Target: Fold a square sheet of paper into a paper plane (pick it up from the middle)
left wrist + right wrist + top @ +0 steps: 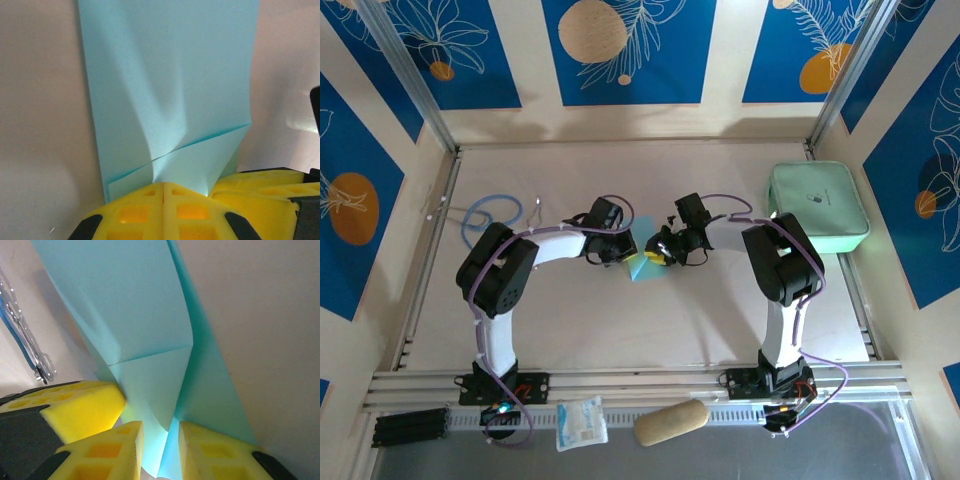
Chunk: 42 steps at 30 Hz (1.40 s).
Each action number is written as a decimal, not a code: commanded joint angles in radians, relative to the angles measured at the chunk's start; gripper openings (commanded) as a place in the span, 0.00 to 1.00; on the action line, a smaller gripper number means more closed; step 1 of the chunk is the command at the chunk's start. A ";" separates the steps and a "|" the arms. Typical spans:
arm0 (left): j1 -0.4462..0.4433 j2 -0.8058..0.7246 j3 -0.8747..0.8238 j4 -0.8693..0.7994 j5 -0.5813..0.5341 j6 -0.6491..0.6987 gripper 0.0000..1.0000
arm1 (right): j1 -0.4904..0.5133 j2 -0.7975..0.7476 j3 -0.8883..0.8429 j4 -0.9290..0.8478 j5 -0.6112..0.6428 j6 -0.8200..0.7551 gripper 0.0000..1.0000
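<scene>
Yellow, cell-moulded left end effector (pixel 163 186), clenched, its tips resting on the folded flap of the square sheet of paper (pixel 170 75): thin, matte, light-blue, with 1 slanting crease. The right end effector (pixel 161 427) has its jaws narrowly apart astride a folded edge; whether it is grasping cannot be told. The sheet sits mid-counter (pixel 620 330), between the 2 arms.

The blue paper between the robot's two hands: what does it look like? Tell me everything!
The thin light-blue paper sheet is plain and smooth. It is already partly folded: a slanted crease crosses it and one flap overlaps the rest. It bends softly, lying on the pale table midway between the two arms. The left tool is shut, its tips resting on the flap. The sheet runs between the fingers of the right tool, which stand a little apart; whether they pinch it is unclear.
</scene>
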 commanded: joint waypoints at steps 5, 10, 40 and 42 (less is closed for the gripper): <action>0.025 -0.029 -0.038 0.004 -0.021 0.007 0.06 | 0.014 0.022 0.037 -0.033 0.010 -0.020 0.24; 0.025 -0.020 -0.055 0.018 -0.015 -0.002 0.05 | 0.024 0.026 0.046 -0.014 -0.011 -0.026 0.23; 0.127 -0.221 -0.144 0.079 0.080 -0.036 0.36 | 0.027 -0.030 0.057 0.038 -0.027 -0.115 0.07; 0.151 -0.280 -0.199 0.127 0.115 -0.065 0.46 | 0.011 -0.054 0.055 0.066 -0.069 -0.114 0.07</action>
